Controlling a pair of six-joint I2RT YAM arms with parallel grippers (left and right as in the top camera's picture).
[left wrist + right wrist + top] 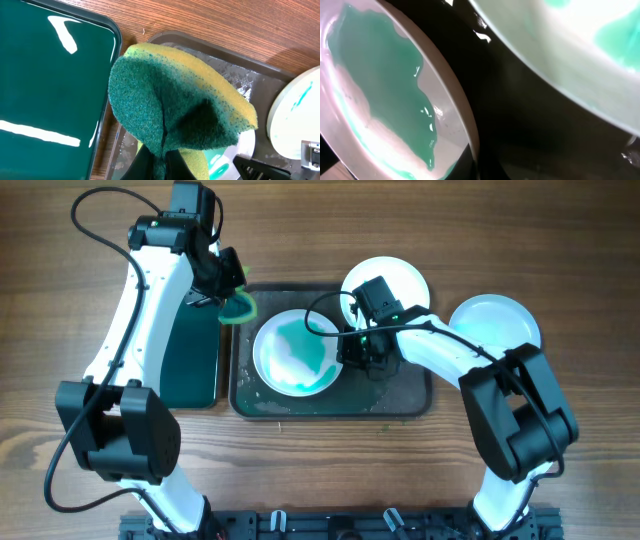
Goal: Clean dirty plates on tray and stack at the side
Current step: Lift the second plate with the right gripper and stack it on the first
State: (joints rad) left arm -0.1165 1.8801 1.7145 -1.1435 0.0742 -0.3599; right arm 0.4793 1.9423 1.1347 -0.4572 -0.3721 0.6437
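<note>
table: brown wood-grain table (560, 240), plain in the overhead and left wrist views
room: out of frame, cannot tell
grey tray: dark grey tray (400, 402) in the middle of the table, its bare floor wet and speckled
green tray: smaller black tray with a glossy green inside (190, 350), just beside the grey tray's left rim, with only reflections showing on the green
smeared plate: white plate (295, 352) flat in the left half of the grey tray, holding a wide teal pool with white showing at the lower left
far plate: white plate (390, 278) lying across the grey tray's far rim, part over the tray and part over the table; teal patches show in the right wrist view
side plate: white plate (493, 325) on the bare table right of the grey tray, apart from its rim
sponge: green-and-yellow sponge (238, 306) folded, over the grey tray's far left corner, just beside the smeared plate's rim
left fingers: left fingers (225, 280) pinching the sponge at its fold
right fingers: right fingers (362, 352) low in the grey tray at the smeared plate's right rim, under the far plate's edge; closed
</note>
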